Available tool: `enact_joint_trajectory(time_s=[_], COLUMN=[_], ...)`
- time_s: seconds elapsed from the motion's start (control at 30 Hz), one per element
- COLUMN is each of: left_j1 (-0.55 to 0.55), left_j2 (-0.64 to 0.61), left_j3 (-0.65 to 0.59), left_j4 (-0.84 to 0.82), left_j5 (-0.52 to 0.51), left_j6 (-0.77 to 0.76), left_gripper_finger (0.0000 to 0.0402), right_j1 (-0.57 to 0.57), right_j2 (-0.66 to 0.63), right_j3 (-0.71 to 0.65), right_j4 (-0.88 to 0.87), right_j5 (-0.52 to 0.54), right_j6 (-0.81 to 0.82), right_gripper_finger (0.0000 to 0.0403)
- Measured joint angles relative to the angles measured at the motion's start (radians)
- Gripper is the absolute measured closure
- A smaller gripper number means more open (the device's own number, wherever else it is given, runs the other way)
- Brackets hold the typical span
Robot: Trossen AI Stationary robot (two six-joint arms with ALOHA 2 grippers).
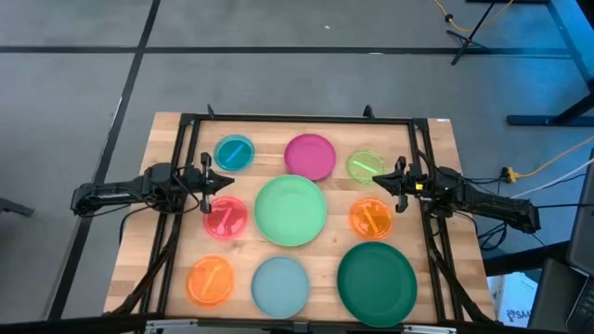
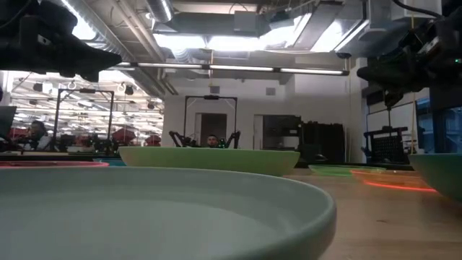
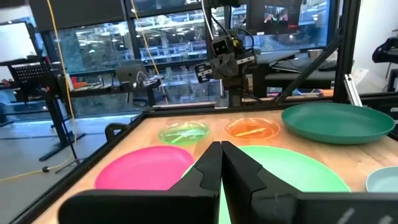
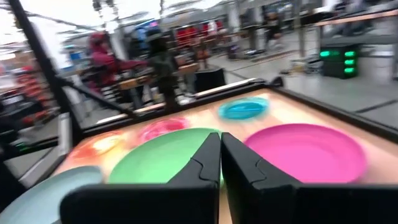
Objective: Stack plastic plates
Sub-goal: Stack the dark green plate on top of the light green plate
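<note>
Nine round plates lie unstacked, each flat on its base on the wooden table. In the far row are cyan (image 1: 233, 153), magenta (image 1: 309, 156) and lime (image 1: 365, 166). The middle row holds red-pink (image 1: 225, 217), large mint green (image 1: 290, 211) and orange (image 1: 370, 218). Nearest are a second orange (image 1: 211, 281), pale blue (image 1: 280, 286) and dark green (image 1: 376, 283). My left gripper (image 1: 225, 183) hovers shut between the cyan and red-pink plates, pointing right (image 3: 221, 155). My right gripper (image 1: 376, 181) hovers shut between the lime and orange plates, pointing left (image 4: 221, 149).
A black metal frame (image 1: 297, 119) runs along the table's far edge and down both sides. Bare wood (image 1: 436, 232) shows between the plates and along the right edge. In the low view the pale blue plate (image 2: 144, 209) fills the foreground. People sit in the room behind.
</note>
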State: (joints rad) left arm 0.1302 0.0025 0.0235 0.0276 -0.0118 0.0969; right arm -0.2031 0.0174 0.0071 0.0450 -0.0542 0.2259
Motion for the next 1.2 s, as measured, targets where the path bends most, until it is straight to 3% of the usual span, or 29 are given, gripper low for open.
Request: enact_joint_trajectory(time_s=[0.17, 0.47, 0.7, 0.83, 1.2], left_j1=[0.000, 0.000, 0.000, 0.000, -0.001], left_j2=[0.000, 0.005, 0.024, 0.031, 0.147], left_j3=[0.001, 0.002, 0.002, 0.002, 0.002], left_j4=[0.063, 0.134, 0.119, 0.118, 0.117], left_j5=[-0.004, 0.008, -0.205, -0.196, -0.154], left_j6=[0.074, -0.126, -0.146, -0.175, -0.210], left_gripper_finger=[0.0398, 0.0398, 0.0398, 0.0398, 0.0400], right_j1=[0.000, 0.000, 0.000, 0.000, 0.000], right_j2=[0.000, 0.000, 0.000, -0.001, 0.000], right_j3=[0.000, 0.000, 0.000, 0.000, 0.000], right_j4=[0.005, 0.092, 0.084, 0.139, 0.136], right_j5=[0.039, 0.087, 0.061, 0.069, 0.062], right_j6=[-0.002, 0.037, 0.008, -0.099, -0.106], right_gripper_finger=[0.0393, 0.0393, 0.0393, 0.0393, 0.0393])
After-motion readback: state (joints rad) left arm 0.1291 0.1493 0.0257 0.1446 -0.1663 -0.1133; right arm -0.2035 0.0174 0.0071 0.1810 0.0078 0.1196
